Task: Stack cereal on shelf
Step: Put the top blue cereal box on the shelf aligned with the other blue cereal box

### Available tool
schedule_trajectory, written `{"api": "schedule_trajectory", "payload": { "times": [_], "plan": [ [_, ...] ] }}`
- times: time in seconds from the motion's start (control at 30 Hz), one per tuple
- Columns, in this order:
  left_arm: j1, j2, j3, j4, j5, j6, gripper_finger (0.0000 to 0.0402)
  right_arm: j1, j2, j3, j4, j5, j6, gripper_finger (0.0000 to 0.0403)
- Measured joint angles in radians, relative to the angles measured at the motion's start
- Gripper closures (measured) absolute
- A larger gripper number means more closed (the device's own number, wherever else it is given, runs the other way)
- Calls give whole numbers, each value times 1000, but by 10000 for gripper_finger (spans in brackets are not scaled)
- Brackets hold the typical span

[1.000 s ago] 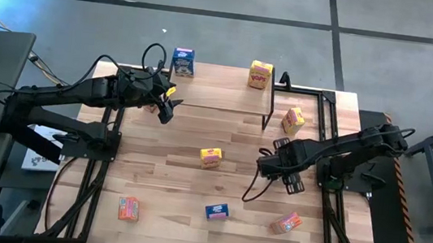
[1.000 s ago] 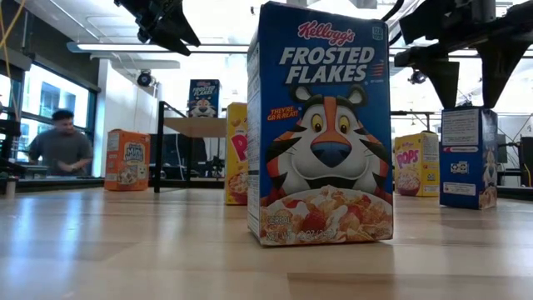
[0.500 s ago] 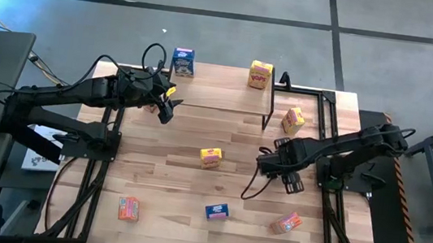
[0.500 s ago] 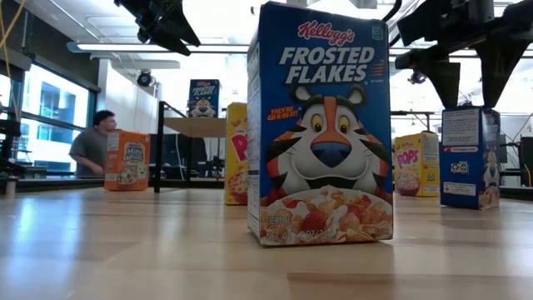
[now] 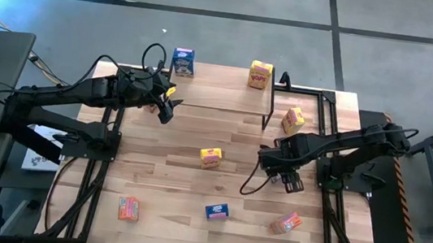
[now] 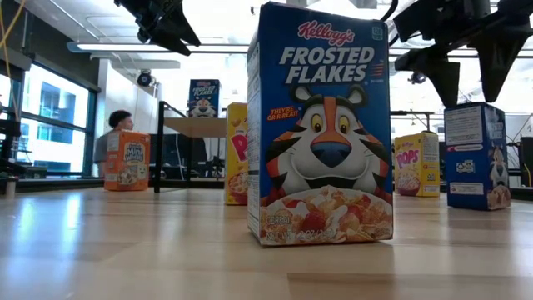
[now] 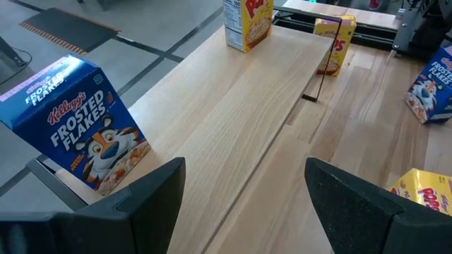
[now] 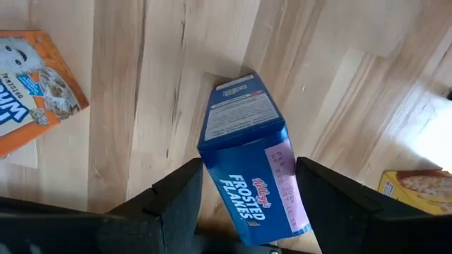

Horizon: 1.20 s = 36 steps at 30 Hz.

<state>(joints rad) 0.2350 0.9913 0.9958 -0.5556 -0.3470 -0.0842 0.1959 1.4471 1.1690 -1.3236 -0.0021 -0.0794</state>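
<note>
**Right arm shifts a blue box; nothing new on the shelf yet**

The change: in the low view the blue box [image 6: 477, 156] under the right gripper [image 6: 470, 79] now sits a bit further to the side and leans slightly compared with a second ago. In the high view the right gripper [image 5: 281, 165] has stayed in place. The person in the room behind has walked along too, which doesn't matter here.

Right gripper state: in the right wrist view its fingers [image 8: 176, 197] are partly closed and straddle the blue box [image 8: 244, 127], near its top but not yet closed on it. Since the box shifted but the gripper stayed in place, this is not yet a grip. The box appears still on the table or barely off it.

The left gripper [image 7: 245, 169] has not moved. It is spread wide and holds nothing, hovering over the shelf's end with the shelved blue box [image 7: 81, 123] just ahead of it.

Other cereal:
- A yellow box [image 5: 260, 74] stands at the far end of the shelf from the left gripper.
- A second yellow box [image 5: 293, 120] is on the table, just past the right gripper on the shelf side.
- A third yellow box [image 5: 211, 157] is on the table between the two grippers.
- A blue box [image 5: 217, 211] and an orange box [image 5: 287, 223] lie behind the right gripper, away from the shelf.
- Another orange box [image 5: 128, 208] is well apart from both grippers.

Judgement: the pick is under way and the task is at an early stage, with two boxes shelved. The lean suggests the hold may end up off-centre, so the box could swing when lifted.
</note>
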Motion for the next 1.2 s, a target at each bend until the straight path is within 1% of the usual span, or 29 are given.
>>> {"api": "schedule_trajectory", "payload": {
  "times": [0.1, 0.27, 0.33, 0.53, 0.63, 0.8, 1.2],
  "plan": [
    [0, 0, 0, 0, 0, 0, 119, 0, 0, 0, 0, 0, 1, 167],
    [0, 0, 0, 0, 0, 0, 119, 0, -1, 0, -2, 6, 27, 116],
    [0, 0, 0, 0, 0, 0, 119, 0, -2, -7, -2, 12, 23, 101],
    [0, 0, 0, 0, 0, 0, 119, 0, -2, -61, 17, 23, 19, 93],
    [0, 0, 0, 0, 0, 0, 119, 0, -2, -74, 35, 58, 19, 93],
    [0, 0, 0, 0, 0, 0, 119, 0, -2, -74, 38, 110, 21, 105],
    [0, 0, 0, 0, 0, 0, 119, 0, -2, -74, 50, 99, 76, 184]
  ]
}}
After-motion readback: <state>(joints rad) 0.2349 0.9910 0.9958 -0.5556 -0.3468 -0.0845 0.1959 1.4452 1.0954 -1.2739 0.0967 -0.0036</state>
